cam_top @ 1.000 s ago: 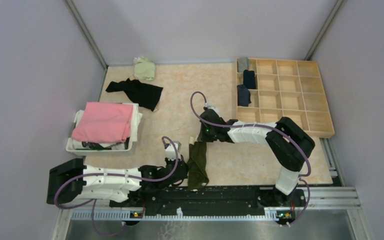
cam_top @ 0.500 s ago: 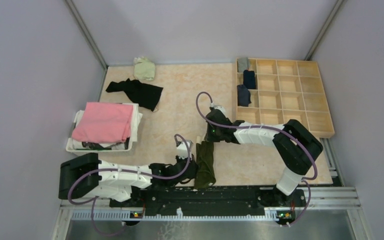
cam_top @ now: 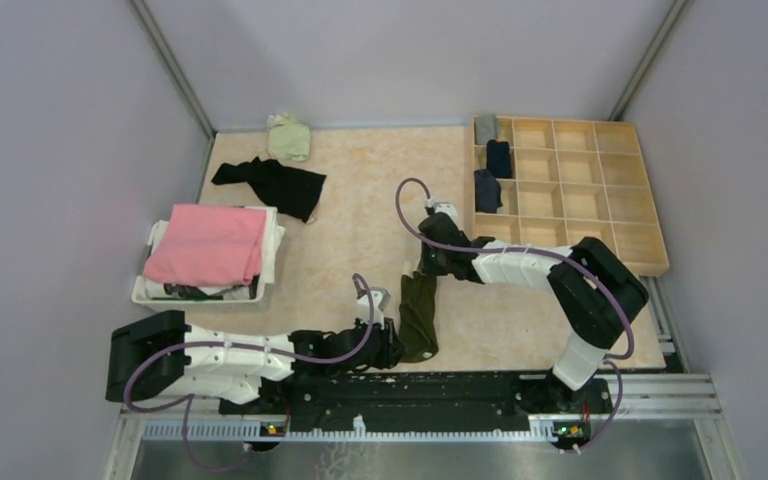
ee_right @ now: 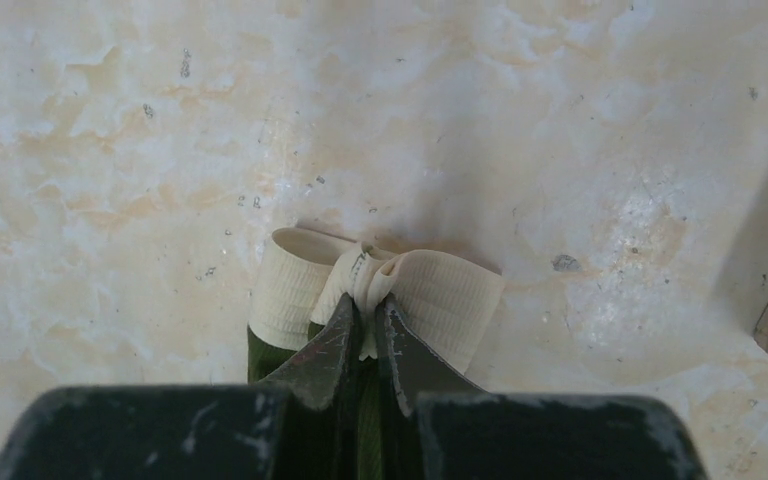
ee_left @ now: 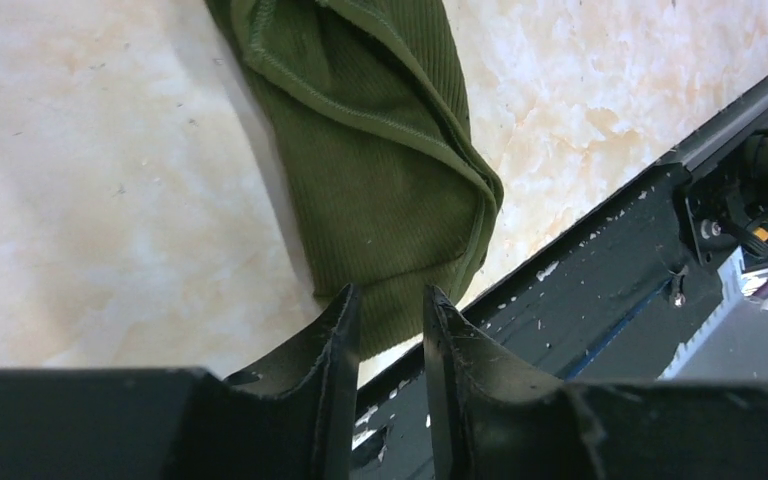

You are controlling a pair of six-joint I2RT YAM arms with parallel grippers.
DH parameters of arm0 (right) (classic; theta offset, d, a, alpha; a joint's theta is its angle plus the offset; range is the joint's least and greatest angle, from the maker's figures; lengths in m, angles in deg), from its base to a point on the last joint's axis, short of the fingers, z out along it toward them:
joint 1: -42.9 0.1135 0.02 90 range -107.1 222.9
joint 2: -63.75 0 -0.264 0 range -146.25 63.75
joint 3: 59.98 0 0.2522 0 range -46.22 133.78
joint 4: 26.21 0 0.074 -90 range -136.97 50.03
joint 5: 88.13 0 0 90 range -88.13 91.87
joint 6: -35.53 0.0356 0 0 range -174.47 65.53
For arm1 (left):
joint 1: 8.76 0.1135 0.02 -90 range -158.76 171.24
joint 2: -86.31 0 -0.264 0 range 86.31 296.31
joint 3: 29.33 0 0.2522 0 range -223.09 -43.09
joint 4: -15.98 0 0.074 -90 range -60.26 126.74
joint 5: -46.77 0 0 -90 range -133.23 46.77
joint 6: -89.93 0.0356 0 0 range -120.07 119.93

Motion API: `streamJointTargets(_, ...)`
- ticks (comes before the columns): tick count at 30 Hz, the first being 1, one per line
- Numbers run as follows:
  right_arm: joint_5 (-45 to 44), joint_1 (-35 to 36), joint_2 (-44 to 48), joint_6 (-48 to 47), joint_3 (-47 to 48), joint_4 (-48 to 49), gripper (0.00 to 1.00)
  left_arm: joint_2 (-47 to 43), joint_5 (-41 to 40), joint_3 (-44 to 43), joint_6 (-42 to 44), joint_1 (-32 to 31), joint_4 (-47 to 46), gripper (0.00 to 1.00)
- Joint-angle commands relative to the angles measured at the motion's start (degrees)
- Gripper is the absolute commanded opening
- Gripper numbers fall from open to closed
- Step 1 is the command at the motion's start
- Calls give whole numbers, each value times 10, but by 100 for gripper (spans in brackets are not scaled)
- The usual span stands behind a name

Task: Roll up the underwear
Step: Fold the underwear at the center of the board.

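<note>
Now we have the olive green underwear [cam_top: 418, 315] lying as a long folded strip by the near edge of the table [cam_top: 360, 200], about midway along it. Our right gripper [ee_right: 365, 305] is pinched tight on its cream waistband [ee_right: 450, 300] at the far end. Our left gripper [ee_left: 390, 295] sits at the near end, fingers narrowly parted and holding nothing, tips right by the cloth.

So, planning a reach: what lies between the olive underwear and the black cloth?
Between olive underwear and black cloth, only bare table; top view shows it.
</note>
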Motion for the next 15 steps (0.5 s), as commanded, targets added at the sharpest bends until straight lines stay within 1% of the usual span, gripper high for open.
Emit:
streamJointTargets(1, -10, -3, 11, -59, -19, -15, 0, -64, -17, 39, -7, -2, -25, 35)
streamJointTargets(5, 27, -4, 22, -97, -27, 7, 3, -107, -67, 57, -22, -1, 3, 35)
streamJointTargets(8, 63, -3, 32, -138, -29, 24, 5, -121, -103, 65, -39, 1, 29, 35)
streamJointTargets(13, 146, -1, 35, -219, -17, 34, 5, -109, -117, 68, -60, 11, 42, 36)
streamJointTargets(15, 176, 5, 29, -269, -7, 26, 5, -103, -120, 69, -68, 12, 44, 35)
